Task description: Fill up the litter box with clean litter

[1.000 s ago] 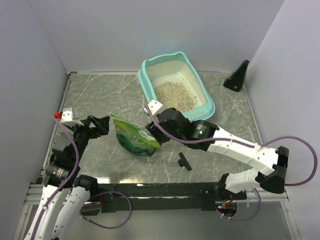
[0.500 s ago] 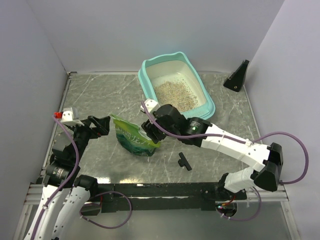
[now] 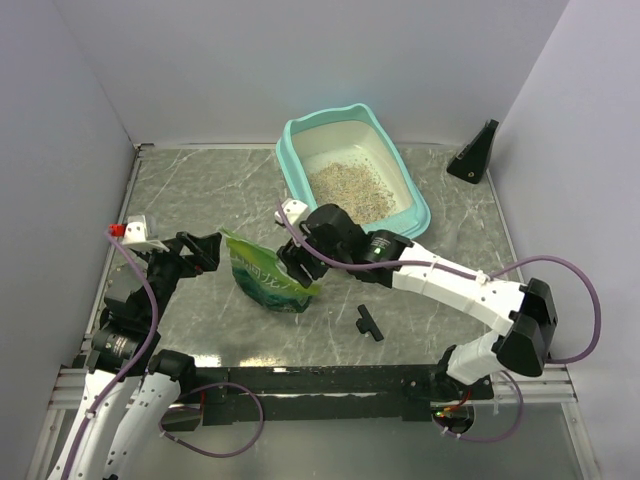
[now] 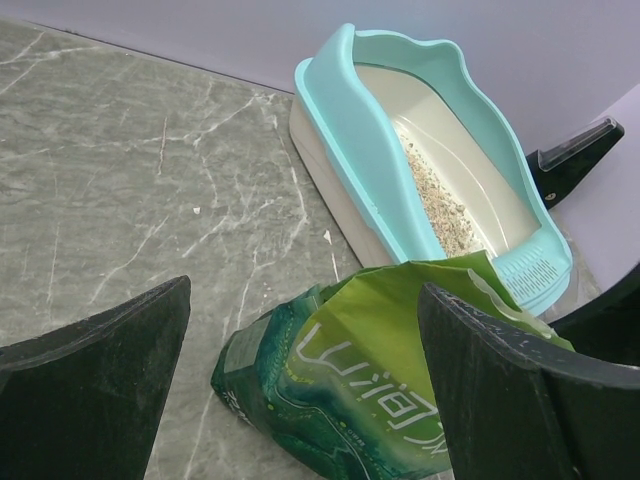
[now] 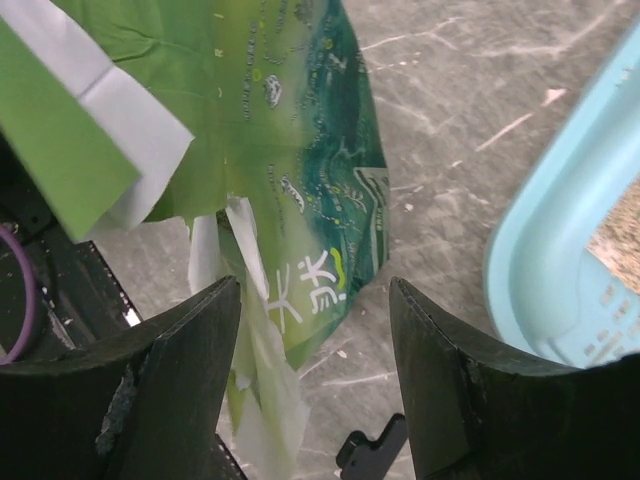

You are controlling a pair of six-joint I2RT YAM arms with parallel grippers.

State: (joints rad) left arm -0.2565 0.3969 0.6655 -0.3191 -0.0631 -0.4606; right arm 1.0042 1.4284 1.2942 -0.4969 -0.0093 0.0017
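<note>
The litter box point(image 3: 292, 150), with a teal rim and cream pan, stands at the back middle with beige clean litter point(image 3: 350, 190) in it. A green bag point(image 3: 262, 276) with a torn-open top lies on the table in front of it. My left gripper point(image 3: 207, 252) is open and empty just left of the bag. In the left wrist view the bag point(image 4: 380, 390) sits ahead, between the spread jaws point(image 4: 305, 400). My right gripper point(image 3: 294, 262) is open over the bag's right edge. In the right wrist view the bag's torn top point(image 5: 250, 330) hangs between the jaws point(image 5: 315, 380), not clamped.
A small black clip point(image 3: 368, 322) lies on the table right of the bag, and also shows in the right wrist view point(image 5: 375, 455). A black triangular stand point(image 3: 475, 152) sits at the back right corner. Walls close in the table on three sides.
My right gripper has moved a little left and closer onto the bag's right edge, still open. The left arm and the bag have not moved.
</note>
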